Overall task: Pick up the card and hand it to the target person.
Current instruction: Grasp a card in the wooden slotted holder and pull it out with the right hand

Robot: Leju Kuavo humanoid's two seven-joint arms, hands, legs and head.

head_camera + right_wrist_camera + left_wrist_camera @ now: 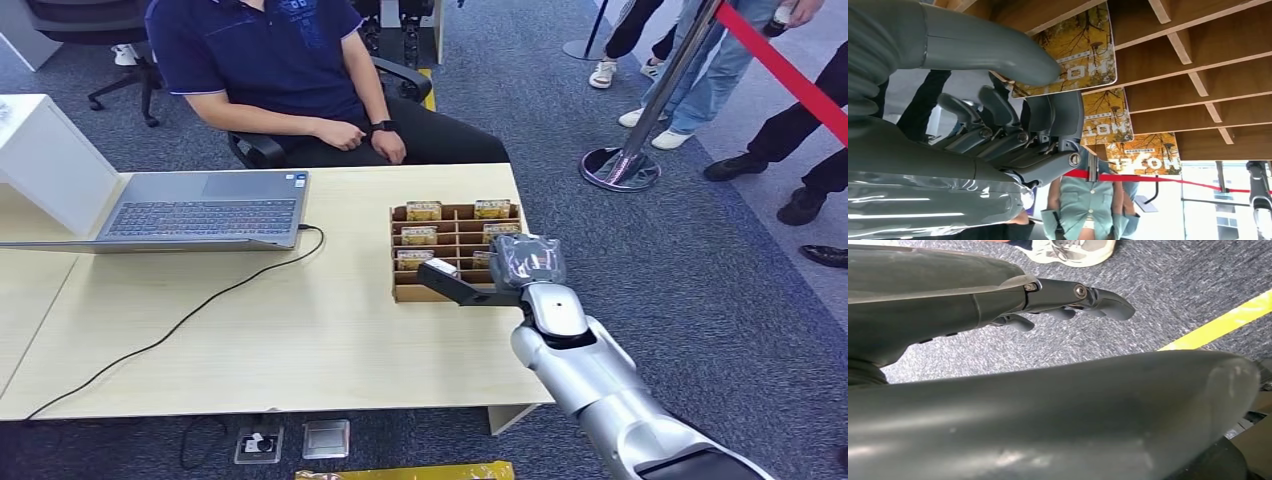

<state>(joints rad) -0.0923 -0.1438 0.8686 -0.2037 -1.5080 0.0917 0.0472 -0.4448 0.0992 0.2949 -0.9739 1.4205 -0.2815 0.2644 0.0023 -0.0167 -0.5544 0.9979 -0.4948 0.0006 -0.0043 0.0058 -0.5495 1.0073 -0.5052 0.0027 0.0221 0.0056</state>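
- So, head view: the pale wood-grain table (250, 330) carries a flat wooden rack (458, 250) split into small compartments, with yellow-printed cards propped in several of them. The silver right arm comes in from the lower right, glossy and rounded, and the right hand (505, 270) sits over the rack's near right corner, wrapped in what looks like clear plastic, with the wrist camera's dark mount poking out toward the rack's near edge.
- Also on the table: an open grey laptop (200, 212) with a thin black cable (190, 318) snaking off toward the near edge, and a white box (45, 160) at the far left. A person in a navy polo (270, 60) sits in an office chair right behind the table, hands resting on their lap.
- Left wrist view: the left hand (1058, 302) hangs over speckled blue-grey carpet (1158, 285) with a yellow floor stripe (1218, 325); its dark fingers (1108, 305) are loosely curled and holding nothing.
- Right wrist view: the thick grey thumb (998, 55) presses on the face of a glossy, round-cornered card (1083, 45) printed with autumn trees and "HOTEL", with the darker fingers (1058, 115) bent in behind it, so the card looks pinched while it's sitting in its wooden slot. Two more matching cards stand in the neighbouring slots.
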